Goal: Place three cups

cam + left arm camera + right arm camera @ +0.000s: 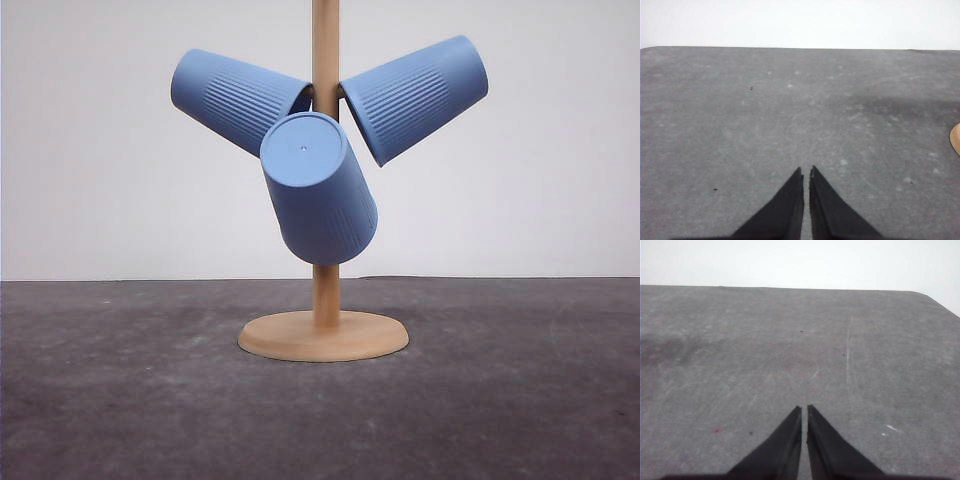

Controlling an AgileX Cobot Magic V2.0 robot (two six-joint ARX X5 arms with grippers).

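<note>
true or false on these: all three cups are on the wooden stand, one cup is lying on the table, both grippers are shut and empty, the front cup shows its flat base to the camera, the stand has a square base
1. All three cups are on the wooden stand. True: the left cup, the right cup and the front cup all hang tilted around its pole.
2. One cup is lying on the table. False: none rests on it.
3. Both grippers are shut and empty. True: the left gripper and the right gripper have their fingers together over bare table.
4. The front cup shows its flat base to the camera. True.
5. The stand has a square base. False: it is round.
</note>
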